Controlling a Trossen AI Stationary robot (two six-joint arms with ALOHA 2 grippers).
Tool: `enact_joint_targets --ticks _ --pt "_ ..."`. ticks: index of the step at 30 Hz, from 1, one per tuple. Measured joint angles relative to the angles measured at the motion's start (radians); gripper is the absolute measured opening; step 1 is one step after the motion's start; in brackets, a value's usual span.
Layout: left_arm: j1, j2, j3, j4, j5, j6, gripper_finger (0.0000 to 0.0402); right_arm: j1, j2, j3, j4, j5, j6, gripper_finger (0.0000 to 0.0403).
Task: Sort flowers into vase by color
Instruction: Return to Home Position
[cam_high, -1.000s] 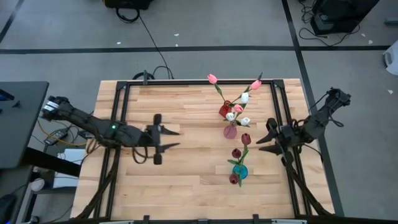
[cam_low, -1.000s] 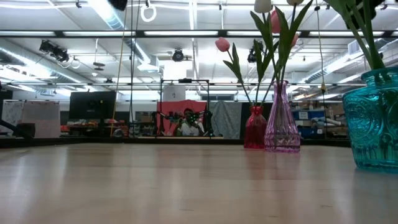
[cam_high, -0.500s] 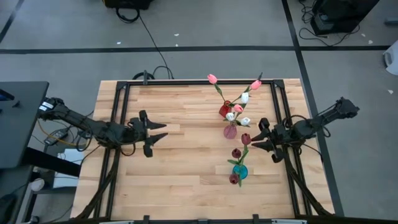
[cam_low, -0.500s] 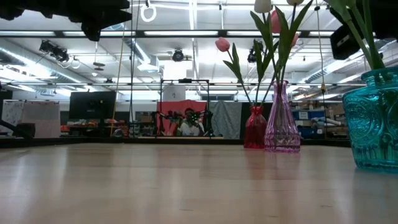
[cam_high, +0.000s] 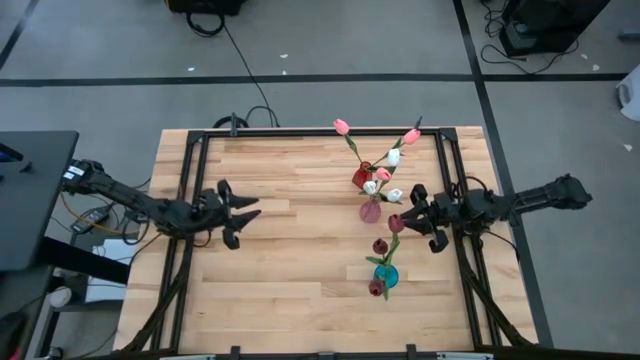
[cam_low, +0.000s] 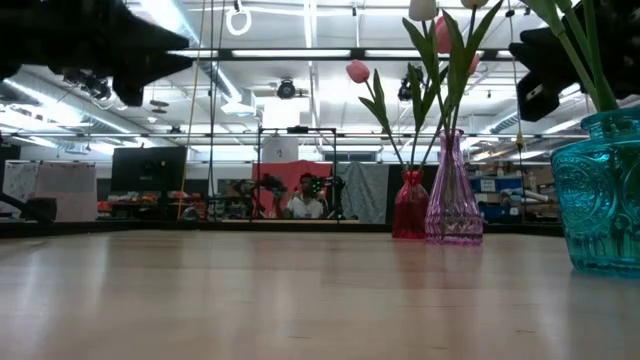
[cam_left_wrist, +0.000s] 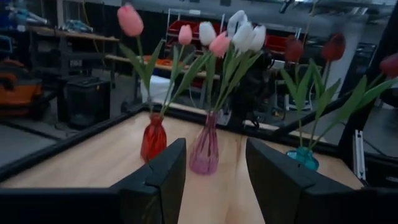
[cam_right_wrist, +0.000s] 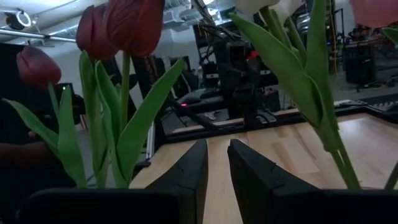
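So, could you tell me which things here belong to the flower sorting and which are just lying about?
Job: tulips, red vase, pink vase, blue vase, left gripper, right gripper, both over the table.
Lying about: floor cable, black desk.

Left gripper fingers spread. Ahead on wooden table: red vase, pink tulips; pink vase, white tulips; teal vase, maroon tulips.

Table: red vase, pink vase, teal vase.

Lab hall (workshop-like): ceiling strip lights, equipment benches, floor cables.
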Motion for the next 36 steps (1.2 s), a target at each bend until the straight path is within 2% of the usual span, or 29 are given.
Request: enact_joint_targets --ticks 8,14,19,23,27,32,36 --pt "0.0 0.001 -0.132 0.104 -0.006 -0.113 0.0171 -0.02 0.05 0.0 0.0 -0.042 0.0 0.0079" --pt "-0.002 0.027 -0.132 0.049 -0.008 -0.162 0.0171 -0.017 0.119 0.0 -0.002 -0.042 0.001 0.0079" --pt "-0.002 0.03 -0.132 0.047 0.046 -0.187 0.0171 -0.032 0.126 0.001 -0.011 -0.086 0.109 0.0079" --pt "-0.003 0.03 -0.132 0.048 0.102 -0.186 0.0171 -0.055 0.099 0.011 -0.063 -0.091 0.096 0.0077" --pt "-0.003 0.029 -0.132 0.048 0.103 -0.184 0.0171 -0.082 0.047 0.04 -0.1 -0.096 0.057 0.0075" --pt "-0.002 0.029 -0.132 0.048 0.103 -0.193 0.0171 -0.102 -0.044 0.103 -0.264 -0.154 0.018 0.0075" --pt "-0.002 0.029 -0.132 0.049 0.103 -0.212 0.0171 -0.102 -0.094 0.098 -0.345 -0.159 -0.009 0.0075"
